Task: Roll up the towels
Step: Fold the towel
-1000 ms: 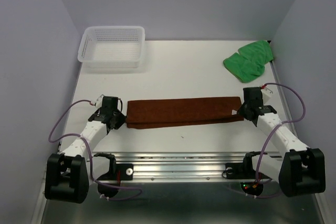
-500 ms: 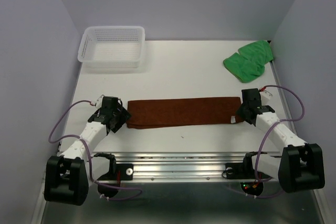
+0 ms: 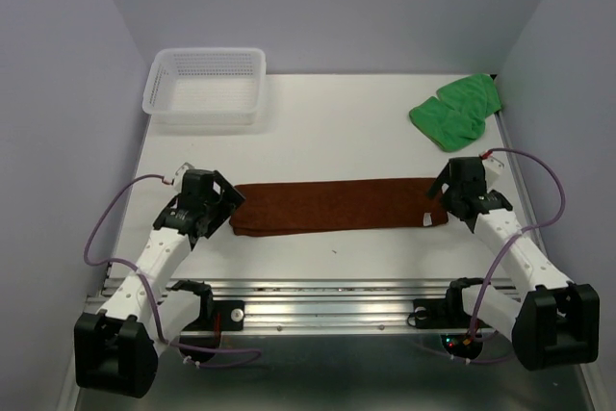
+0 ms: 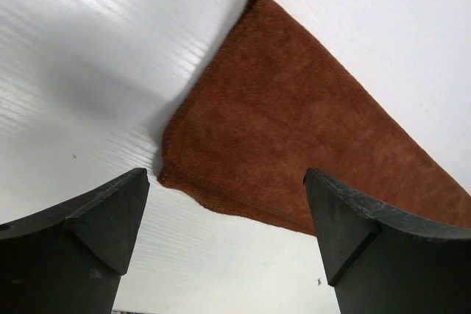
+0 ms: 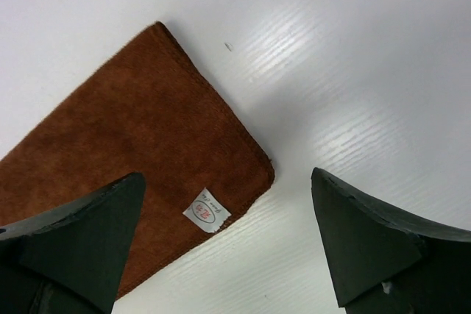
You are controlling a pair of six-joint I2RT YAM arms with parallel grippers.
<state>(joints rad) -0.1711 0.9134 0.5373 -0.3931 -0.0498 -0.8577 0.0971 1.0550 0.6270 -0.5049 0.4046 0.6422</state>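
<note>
A brown towel [image 3: 337, 204], folded into a long narrow strip, lies flat across the middle of the table. My left gripper [image 3: 219, 205] hovers open over its left end, and in the left wrist view that gripper [image 4: 225, 178] has the towel's corner [image 4: 294, 130] just beyond its fingertips and nothing between them. My right gripper [image 3: 447, 193] stands open over the right end. In the right wrist view it [image 5: 227, 176] frames the towel's corner [image 5: 125, 130] and its white label [image 5: 207, 211]. A crumpled green towel [image 3: 455, 113] lies at the back right.
A white mesh basket [image 3: 205, 84] stands at the back left corner. Purple walls close in the table on the left, right and back. The metal rail [image 3: 318, 310] with the arm bases runs along the near edge.
Both grippers have gone from shut on the brown towel's ends to open, letting it go. Both have lifted a little, and the towel now lies flat.
</note>
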